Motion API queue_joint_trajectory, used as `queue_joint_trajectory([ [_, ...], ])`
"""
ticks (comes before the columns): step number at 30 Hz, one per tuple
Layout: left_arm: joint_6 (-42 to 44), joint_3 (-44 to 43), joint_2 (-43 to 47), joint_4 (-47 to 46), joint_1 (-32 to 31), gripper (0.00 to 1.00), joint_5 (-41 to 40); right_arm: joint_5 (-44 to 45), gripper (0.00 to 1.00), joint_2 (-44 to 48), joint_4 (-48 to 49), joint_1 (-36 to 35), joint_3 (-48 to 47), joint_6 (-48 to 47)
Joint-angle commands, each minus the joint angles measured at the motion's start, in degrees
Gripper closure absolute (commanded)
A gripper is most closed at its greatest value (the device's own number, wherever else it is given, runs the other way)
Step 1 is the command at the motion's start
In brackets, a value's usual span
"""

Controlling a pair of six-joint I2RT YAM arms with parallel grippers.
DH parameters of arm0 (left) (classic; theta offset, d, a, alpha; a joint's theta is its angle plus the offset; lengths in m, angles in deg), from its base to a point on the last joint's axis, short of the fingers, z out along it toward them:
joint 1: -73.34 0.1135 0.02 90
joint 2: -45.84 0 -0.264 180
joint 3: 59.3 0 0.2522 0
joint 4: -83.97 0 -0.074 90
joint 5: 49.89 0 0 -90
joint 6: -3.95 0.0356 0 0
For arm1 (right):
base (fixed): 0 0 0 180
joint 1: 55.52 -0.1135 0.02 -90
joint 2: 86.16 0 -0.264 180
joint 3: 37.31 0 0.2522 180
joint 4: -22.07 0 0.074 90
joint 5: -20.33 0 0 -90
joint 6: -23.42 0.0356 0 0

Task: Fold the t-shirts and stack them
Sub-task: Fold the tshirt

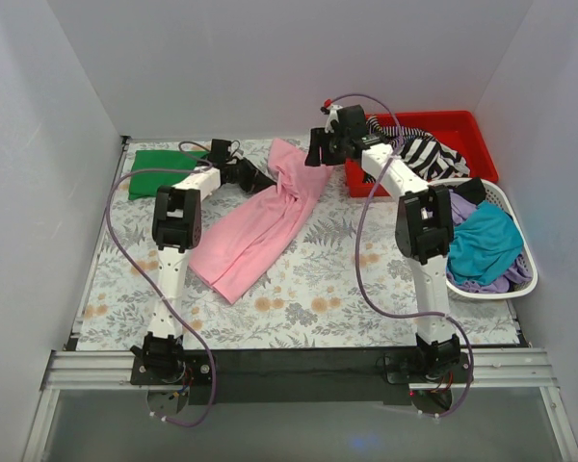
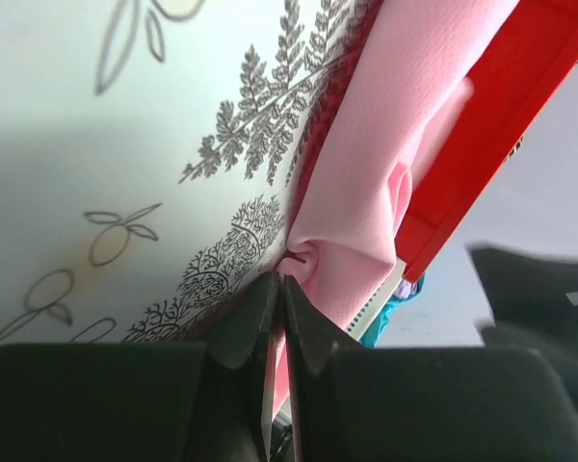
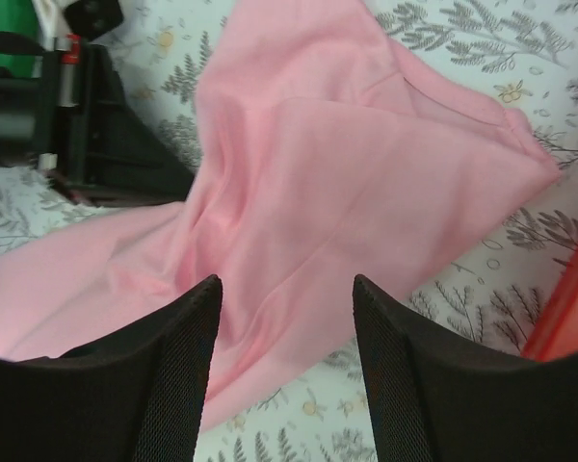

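The light pink t-shirt lies rumpled across the middle of the flowered table cover, running from far centre to near left. My left gripper is shut on its left edge; the left wrist view shows pink cloth pinched between the closed jaws. My right gripper is open and empty, hovering above the shirt's far end. A folded dark green t-shirt lies at the far left. The striped t-shirt is in the red bin; teal and purple ones are in the white basket.
A red bin stands at the far right, its edge close to the pink shirt. A white basket stands at the right edge. White walls enclose the table on three sides.
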Motion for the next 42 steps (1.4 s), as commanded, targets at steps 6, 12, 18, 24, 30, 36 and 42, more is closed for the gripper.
queue_joint_trajectory([
  [6, 5.37, 0.24, 6.09, 0.17, 3.43, 0.90, -8.44, 3.04, 0.36, 15.70, 0.67, -2.80, 9.08, -4.34],
  [12, 17.14, 5.78, 18.21, 2.36, 3.43, 0.79, -19.67, -1.36, 0.37, 20.44, 0.67, -5.34, 21.29, -3.11],
  [18, 24.18, 18.47, 34.95, 8.00, 2.56, 0.77, -29.52, -3.57, 0.37, 23.71, 2.16, -13.67, 32.80, -2.84],
  [24, 25.86, 35.55, 52.04, 7.46, 2.55, 0.71, -37.71, -1.55, 0.38, 20.99, 2.86, -23.53, 33.09, -1.35],
  [30, 26.12, 40.41, 62.60, 10.89, 2.73, 0.56, -45.18, 0.22, 0.37, 16.42, 1.46, -29.96, 26.50, -0.38],
  [36, 27.00, 41.99, 64.89, 14.32, 3.08, 0.44, -50.37, 0.57, 0.36, 5.00, -2.05, -33.47, 13.94, -2.22],
  [42, 27.09, 44.28, 69.10, 13.62, 6.06, 0.41, -50.38, 0.82, 0.36, -3.36, -4.26, -34.27, 4.00, -2.93],
])
